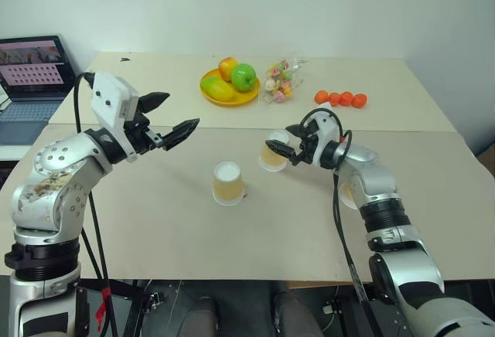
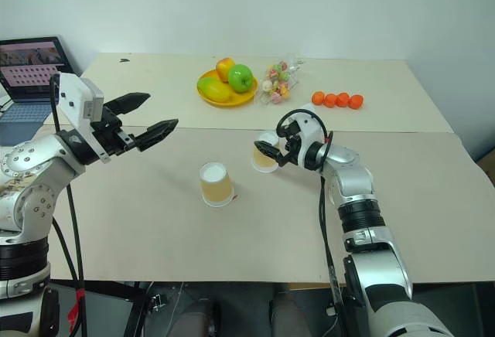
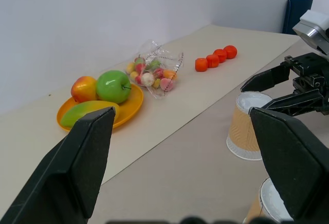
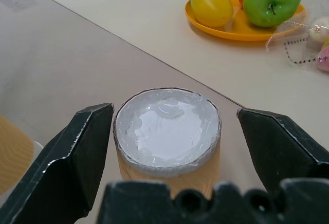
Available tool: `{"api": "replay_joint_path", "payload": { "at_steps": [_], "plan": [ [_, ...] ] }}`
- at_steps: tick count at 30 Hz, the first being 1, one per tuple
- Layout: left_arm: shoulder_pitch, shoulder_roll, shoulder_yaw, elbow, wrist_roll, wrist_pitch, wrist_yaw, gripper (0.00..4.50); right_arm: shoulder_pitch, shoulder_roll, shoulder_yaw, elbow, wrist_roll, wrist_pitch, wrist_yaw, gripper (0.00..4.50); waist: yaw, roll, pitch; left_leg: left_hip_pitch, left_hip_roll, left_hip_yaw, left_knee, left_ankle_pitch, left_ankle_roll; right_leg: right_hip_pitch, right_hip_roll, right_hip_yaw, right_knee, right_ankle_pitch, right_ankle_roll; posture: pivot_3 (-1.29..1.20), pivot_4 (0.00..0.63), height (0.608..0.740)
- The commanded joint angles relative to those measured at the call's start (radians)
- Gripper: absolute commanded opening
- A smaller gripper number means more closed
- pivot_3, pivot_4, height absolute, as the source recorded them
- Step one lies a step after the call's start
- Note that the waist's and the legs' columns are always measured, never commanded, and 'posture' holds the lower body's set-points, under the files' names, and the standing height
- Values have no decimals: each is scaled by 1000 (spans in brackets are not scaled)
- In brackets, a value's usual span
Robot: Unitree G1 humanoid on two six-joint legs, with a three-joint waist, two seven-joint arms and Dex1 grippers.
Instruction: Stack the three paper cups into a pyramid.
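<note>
One paper cup (image 1: 228, 182) stands upside down, white base up, in the middle of the near table. A second paper cup (image 4: 167, 131) stands upside down just right of it, between the fingers of my right gripper (image 1: 282, 141). That gripper is open, with a gap on each side of the cup. A third pale cup (image 1: 347, 195) peeks out from behind my right forearm. My left gripper (image 1: 179, 113) hangs open and empty above the table's left part, pointing toward the cups. No cup rests on another.
On the far table are a yellow plate (image 1: 210, 94) with fruit, a clear bag of sweets (image 1: 280, 80) and a row of small oranges (image 1: 340, 99). A laptop (image 1: 31, 82) stands open at the far left.
</note>
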Motion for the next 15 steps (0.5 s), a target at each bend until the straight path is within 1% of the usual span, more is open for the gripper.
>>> {"api": "replay_joint_path", "payload": {
  "at_steps": [1,10,11,12,13,14,15],
  "plan": [
    [-25,11,4,-12,2,-18,0,4431,-16,4,-18,1,-2,-34,4,4500,0,0,0,0,0,0,0,0,0,0,0,0,0,0,0,0,150,734],
    [-27,9,-2,-12,3,-19,2,4431,-12,15,-17,-6,-2,-27,9,4500,0,0,0,0,0,0,0,0,0,0,0,0,0,0,0,0,150,734],
    [-28,8,-3,-12,3,-19,2,4500,-12,16,-18,-5,-2,-27,9,3979,0,0,0,0,0,0,0,0,0,0,0,0,0,0,0,0,150,734],
    [-28,8,-5,-10,3,-20,2,4500,-12,16,-19,-5,-3,-27,8,3833,0,0,0,0,0,0,0,0,0,0,0,0,0,0,0,0,150,734],
    [-29,7,-6,-9,4,-21,2,4500,-13,17,-19,-4,-3,-27,8,3415,0,0,0,0,0,0,0,0,0,0,0,0,0,0,0,0,150,734],
    [-29,6,-7,-9,3,-21,2,4500,-13,17,-20,-5,-2,-26,8,3193,0,0,0,0,0,0,0,0,0,0,0,0,0,0,0,0,150,734],
    [-31,6,-8,-8,2,-21,1,4500,-11,15,-18,-10,-4,-24,9,2874,0,0,0,0,0,0,0,0,0,0,0,0,0,0,0,0,150,734]
  ]
}}
